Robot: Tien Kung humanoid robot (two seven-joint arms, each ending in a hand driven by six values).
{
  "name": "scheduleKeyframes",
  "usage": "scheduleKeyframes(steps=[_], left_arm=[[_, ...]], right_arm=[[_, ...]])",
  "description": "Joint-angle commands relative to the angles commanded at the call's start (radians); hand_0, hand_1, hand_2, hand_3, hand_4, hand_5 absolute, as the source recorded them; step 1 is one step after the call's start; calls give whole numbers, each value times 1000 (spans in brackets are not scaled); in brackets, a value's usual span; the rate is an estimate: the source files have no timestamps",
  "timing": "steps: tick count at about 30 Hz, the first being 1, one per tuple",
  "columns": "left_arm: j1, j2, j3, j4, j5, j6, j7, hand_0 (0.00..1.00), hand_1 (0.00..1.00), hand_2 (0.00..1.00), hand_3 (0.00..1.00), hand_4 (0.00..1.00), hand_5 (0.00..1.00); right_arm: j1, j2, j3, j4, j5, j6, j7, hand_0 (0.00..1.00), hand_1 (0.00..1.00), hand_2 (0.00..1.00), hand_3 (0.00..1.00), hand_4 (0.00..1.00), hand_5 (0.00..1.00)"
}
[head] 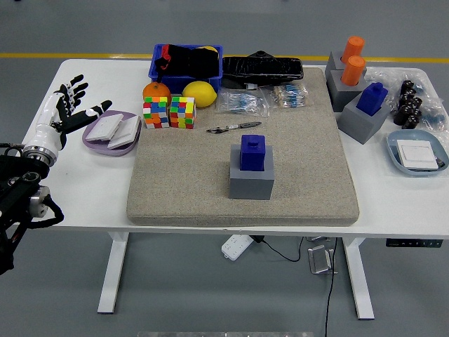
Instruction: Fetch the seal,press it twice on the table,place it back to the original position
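The blue seal is seen sitting in its gray block while the left hand is held open at the edge.

At the far left, the left hand point(63, 109) is held above the white surface point(84, 182) with its fingers spread wide, and nothing is held in it. Just beside it, a purple dish point(95, 142) with white pads is set. Next, two colorful puzzle cubes point(169, 112) are placed near an orange point(155, 90) and a lemon point(198, 93). In the middle of the gray mat point(309, 168), the blue seal point(252, 152) is found standing upright in a gray block point(250, 184). At the right, two orange seals point(353, 60) are kept in two separate gray holders.
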Motion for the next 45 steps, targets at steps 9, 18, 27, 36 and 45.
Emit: scheduleKeyframes(steps=[9,18,27,36,45], left_arm=[[-2,3,2,-3,1,3,-2,945,926,897,918,930,189],[6,3,-1,-3,1,3,-2,945,926,897,918,930,188],[3,5,-1,-4,1,4,-1,945,927,898,918,929,186],[2,6,-1,-7,2,4,0,945,927,897,918,929,186],[1,6,1,-9,3,4,1,946,928,896,918,928,189]], right_arm=[[-2,-1,1,0,2,0,1,886,747,729,752,863,545],[-6,0,-2,0,8,0,1,885,748,728,753,860,543],[-6,-3,0,0,12,0,1,884,748,728,752,859,544],[-3,-5,-9,0,21,0,2,884,748,728,752,859,543],[-3,-6,-12,0,24,1,1,884,748,729,752,859,544]])
